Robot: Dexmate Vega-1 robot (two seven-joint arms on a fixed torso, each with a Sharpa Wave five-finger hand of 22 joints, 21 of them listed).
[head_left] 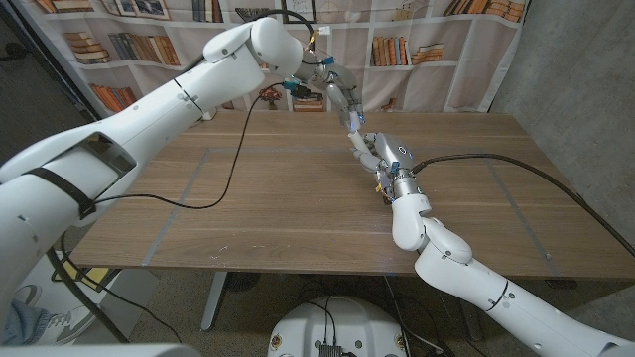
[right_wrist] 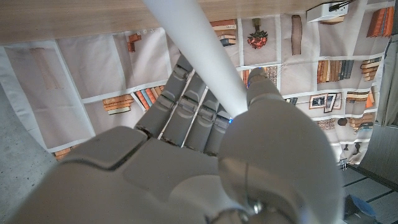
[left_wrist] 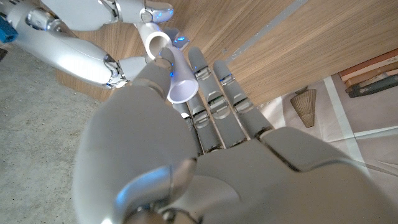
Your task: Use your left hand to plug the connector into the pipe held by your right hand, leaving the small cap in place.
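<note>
The connector [left_wrist: 176, 74] sits pinched in the left hand [left_wrist: 186, 143], just beside the pipe [right_wrist: 199, 53] that the right hand [right_wrist: 205, 143] grips, above the table [head_left: 248, 198]. A tilted approach could jam it or knock off the small cap, which I cannot make out.

table: wooden table [head_left: 278, 208], light brown planks, with faint pale tape lines [head_left: 189, 188] on its top
cable: thin black cable [head_left: 230, 169] curving across the table's left part
backdrop: printed curtain of bookshelves [head_left: 417, 50] behind the table
wall: grey wall [head_left: 575, 69] on the right
floor: grey floor [left_wrist: 37, 124] under the table's edge
</note>
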